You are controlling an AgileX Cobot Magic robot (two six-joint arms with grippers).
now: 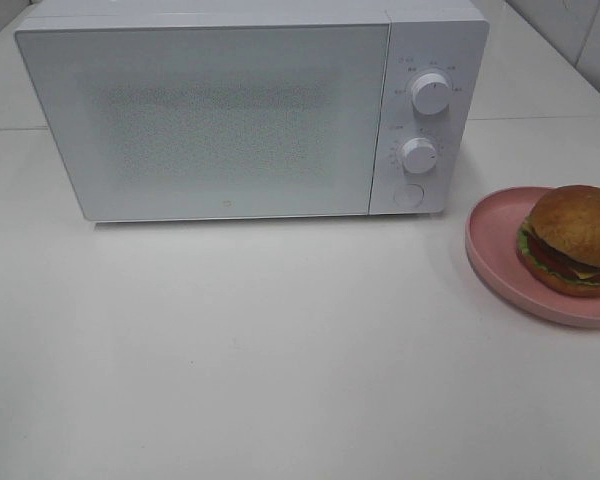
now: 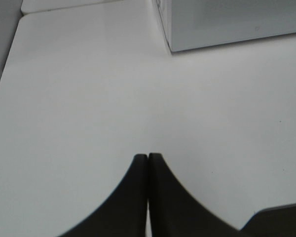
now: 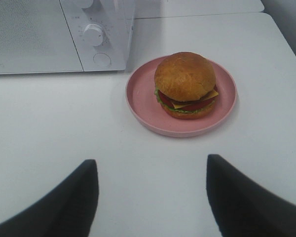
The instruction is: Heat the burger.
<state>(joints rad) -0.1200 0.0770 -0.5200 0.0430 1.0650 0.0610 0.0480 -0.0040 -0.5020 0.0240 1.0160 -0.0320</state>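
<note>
Your right claw (image 3: pixel 152 190) stands apart, the round browned-bun burger (image 3: pixel 186 85) on its pink plate (image 3: pixel 140 98) just ahead; your left claw (image 2: pixel 148 158) is pressed together.

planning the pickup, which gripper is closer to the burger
Right. The right gripper faces the burger on its plate, jaws apart. The left gripper is off by the microwave's far side.
</note>
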